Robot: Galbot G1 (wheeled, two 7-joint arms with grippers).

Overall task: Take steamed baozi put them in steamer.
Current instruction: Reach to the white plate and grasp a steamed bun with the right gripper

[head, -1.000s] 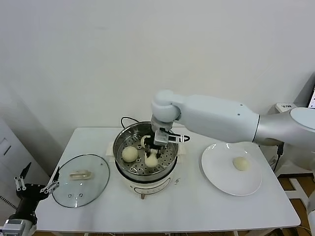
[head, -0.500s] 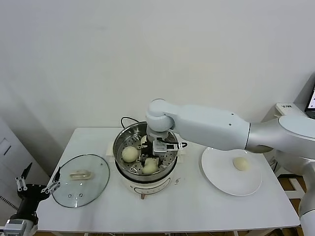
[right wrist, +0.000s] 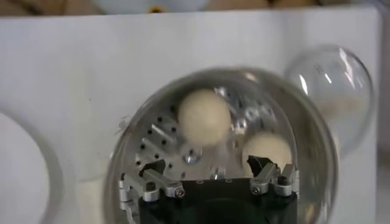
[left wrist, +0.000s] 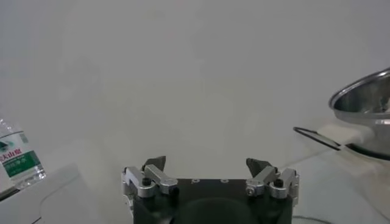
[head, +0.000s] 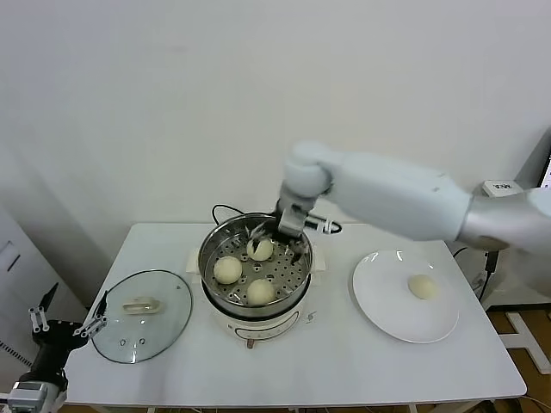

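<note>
Three steamed baozi (head: pixel 261 291) sit apart on the perforated tray inside the steamer (head: pixel 212 268) at the middle of the white bench (head: pixel 344 361): one nearest the front rim, one on the robot's left side (head: pixel 227 269), one toward the back (head: pixel 260 249); a fourth bun (head: pixel 421 286) lies alone on the white plate (head: pixel 379 305), on the robot's right of the pot; the right gripper (head: pixel 288 243) hangs over the pot's rear rim, jaws apart and holding nothing, just beside the rearmost bun; in the right wrist view two buns (right wrist: pixel 205 117) show on the tray beyond the spread fingertips (right wrist: pixel 153 167); a glass lid (head: pixel 142 314) with a white handle rests flat on the robot's left of the steamer; the left gripper (head: pixel 62 325) waits off the bench's left front corner, jaws apart and empty, with a water bottle (left wrist: pixel 18 159) in its wrist view.
</note>
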